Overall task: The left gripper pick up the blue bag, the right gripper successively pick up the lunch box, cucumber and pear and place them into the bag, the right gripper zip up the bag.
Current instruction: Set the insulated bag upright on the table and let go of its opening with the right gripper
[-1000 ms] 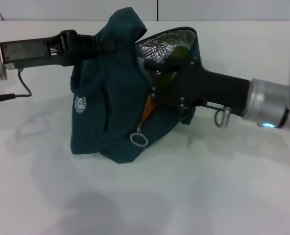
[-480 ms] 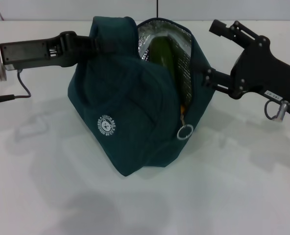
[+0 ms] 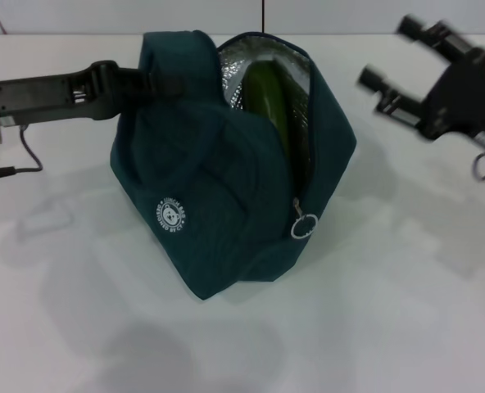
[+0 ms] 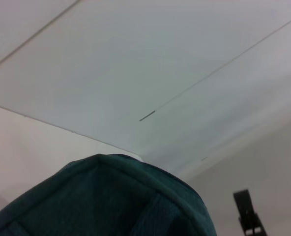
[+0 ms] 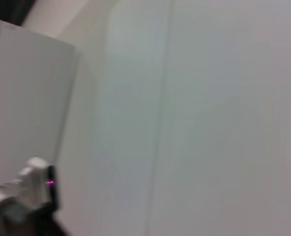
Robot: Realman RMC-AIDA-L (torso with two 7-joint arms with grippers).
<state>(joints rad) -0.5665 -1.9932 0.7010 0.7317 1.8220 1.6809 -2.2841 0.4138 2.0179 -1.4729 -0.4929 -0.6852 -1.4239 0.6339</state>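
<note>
at table centre: blue bag (image 3: 226,172), mouth open toward 12 o'clock, cucumber (image 3: 269,102) inside. left gripper (image 3: 148,80) at 10 o'clock, clamped on bag handle. right gripper (image 3: 400,59) at 2 o'clock, fingers spread, empty. lunch box, pear unseen; zip ring pull (image 3: 305,226) low, zip open.

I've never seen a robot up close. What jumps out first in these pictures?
The blue bag dominates the middle of the white table, its mouth gaping to show silver lining and the cucumber standing inside. The left gripper holds it by the top from the left side, while the right gripper, fingers spread and empty, hangs to the bag's right.
</note>
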